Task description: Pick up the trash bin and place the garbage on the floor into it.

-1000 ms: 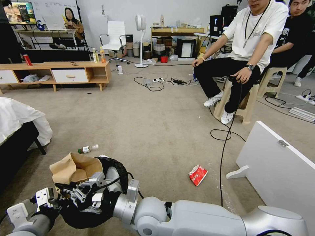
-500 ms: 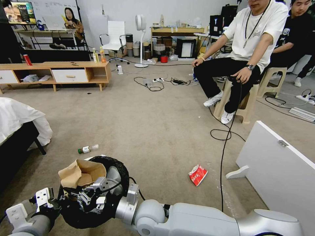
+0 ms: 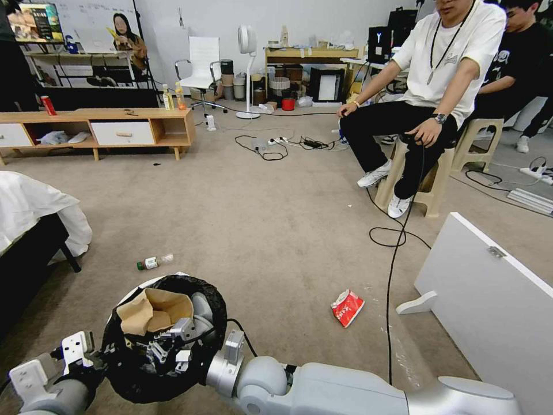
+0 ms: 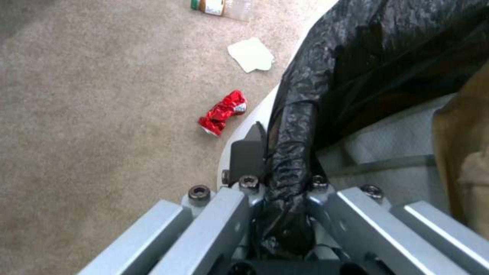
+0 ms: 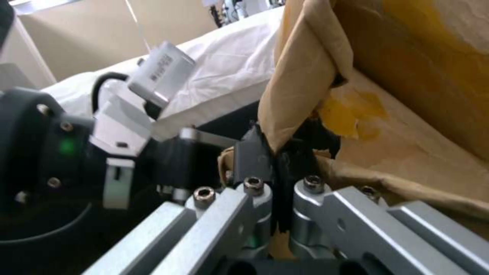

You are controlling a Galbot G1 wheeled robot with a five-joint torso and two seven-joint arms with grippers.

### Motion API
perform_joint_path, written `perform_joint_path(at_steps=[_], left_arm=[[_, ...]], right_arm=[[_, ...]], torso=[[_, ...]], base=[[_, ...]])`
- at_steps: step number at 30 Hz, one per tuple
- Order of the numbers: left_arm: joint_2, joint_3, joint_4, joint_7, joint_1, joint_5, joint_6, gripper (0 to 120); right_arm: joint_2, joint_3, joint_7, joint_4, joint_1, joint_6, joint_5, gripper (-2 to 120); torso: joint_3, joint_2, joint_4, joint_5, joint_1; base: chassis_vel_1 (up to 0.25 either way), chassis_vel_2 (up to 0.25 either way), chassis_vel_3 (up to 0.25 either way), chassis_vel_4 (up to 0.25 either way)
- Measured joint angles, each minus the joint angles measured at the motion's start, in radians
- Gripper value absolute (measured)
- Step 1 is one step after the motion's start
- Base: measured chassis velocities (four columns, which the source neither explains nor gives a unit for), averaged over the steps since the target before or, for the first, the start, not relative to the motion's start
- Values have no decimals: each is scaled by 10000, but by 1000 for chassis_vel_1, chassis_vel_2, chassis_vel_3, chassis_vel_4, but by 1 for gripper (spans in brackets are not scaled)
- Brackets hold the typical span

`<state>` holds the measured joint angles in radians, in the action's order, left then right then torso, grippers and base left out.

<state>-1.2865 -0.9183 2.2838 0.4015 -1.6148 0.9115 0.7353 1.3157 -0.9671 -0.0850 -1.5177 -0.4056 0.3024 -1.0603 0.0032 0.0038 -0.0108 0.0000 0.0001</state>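
Observation:
The trash bin [image 3: 212, 301], white with a black liner, hangs low at my front left. My left gripper [image 3: 102, 353] is shut on its left rim; the left wrist view shows the jaws pinching the liner and rim [image 4: 283, 164]. My right gripper [image 3: 166, 344] reaches inside the bin, shut on the brown paper bag [image 3: 156, 309], whose edge [image 5: 300, 95] is clamped between the jaws. On the floor [image 3: 276, 230] lie a green-capped bottle [image 3: 154, 262], a red-and-white snack packet [image 3: 347, 307], a crushed red piece [image 4: 222, 113] and a white tissue [image 4: 250, 55] beside the bin.
A white board [image 3: 489, 300] leans at the right, with a black cable [image 3: 391, 271] trailing past it. A bed [image 3: 31, 216] stands at the left and a low wooden cabinet [image 3: 98, 129] behind it. Two people sit on stools at the back right.
My right gripper has carried the paper bag down and to the right, deeper into the bin. The left gripper and the bin have hardly moved.

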Motion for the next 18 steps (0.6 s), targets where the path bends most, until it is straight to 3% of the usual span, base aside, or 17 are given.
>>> perform_joint_path(at_steps=[11, 18], left_arm=[[-35, 3, -35, 0, -3, -30, 0, 1], [-35, 24, -107, -1, -4, -50, 0, 1]], right_arm=[[-51, -28, 91, 57, -151, 12, 175, 0], [-169, 30, 158, -115, -232, -4, 260, 19]], torso=[[0, 2, 0, 0, 0], [0, 2, 0, 0, 0]], base=[[0, 0, 0, 0], [0, 0, 0, 0]])
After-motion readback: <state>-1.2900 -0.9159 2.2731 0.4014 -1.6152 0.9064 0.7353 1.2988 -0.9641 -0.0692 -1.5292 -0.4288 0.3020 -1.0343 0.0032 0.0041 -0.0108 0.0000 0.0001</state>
